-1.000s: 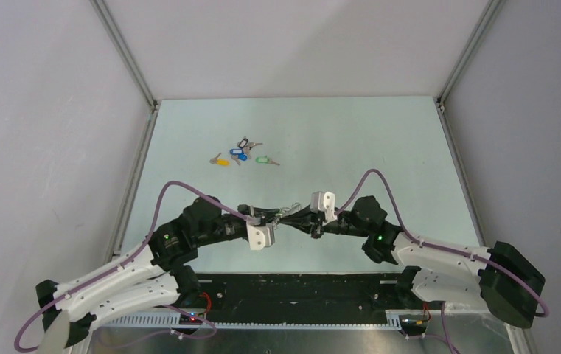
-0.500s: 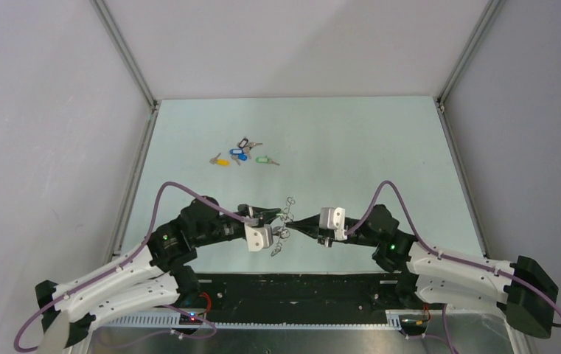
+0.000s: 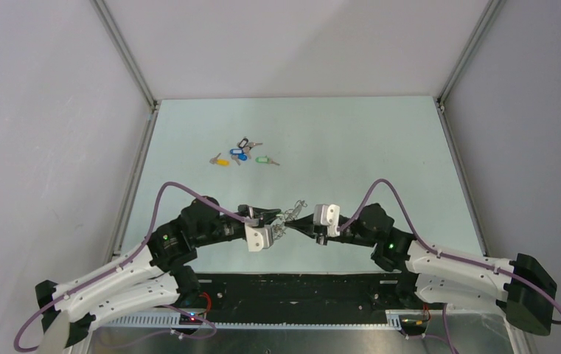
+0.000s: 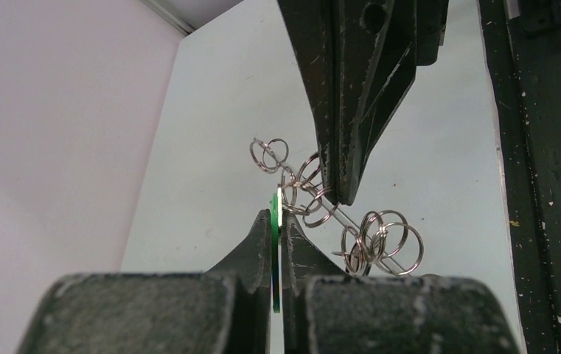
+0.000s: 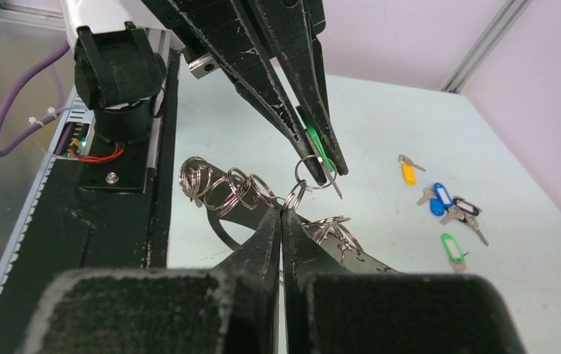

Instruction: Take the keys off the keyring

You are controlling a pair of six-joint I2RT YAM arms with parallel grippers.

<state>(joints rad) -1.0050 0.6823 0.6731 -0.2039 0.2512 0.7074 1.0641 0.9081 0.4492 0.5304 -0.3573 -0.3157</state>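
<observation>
My left gripper (image 3: 277,220) and right gripper (image 3: 301,224) meet tip to tip above the near table. Between them hangs the keyring (image 3: 294,209), a chain of silvery rings. In the left wrist view my left gripper (image 4: 277,215) is shut on a flat green tag (image 4: 275,210) joined to the rings (image 4: 380,240). The right fingers (image 4: 351,110) come down from above onto them. In the right wrist view my right gripper (image 5: 282,214) is shut on a ring (image 5: 294,196), and a grey-brown strap (image 5: 242,209) lies under the ring clusters (image 5: 222,184). I cannot make out single keys in the cluster.
Loose keys with plastic tags lie on the far table: yellow (image 3: 221,159), blue (image 3: 237,155), black (image 3: 244,143) and green (image 3: 262,159). They also show in the right wrist view, the green tag nearest. A black base rail (image 3: 299,287) runs along the near edge.
My right gripper pulled away to the right, then came back left toward the left gripper. The rings that hung low between the grippers are now bunched up at the fingertips.
</observation>
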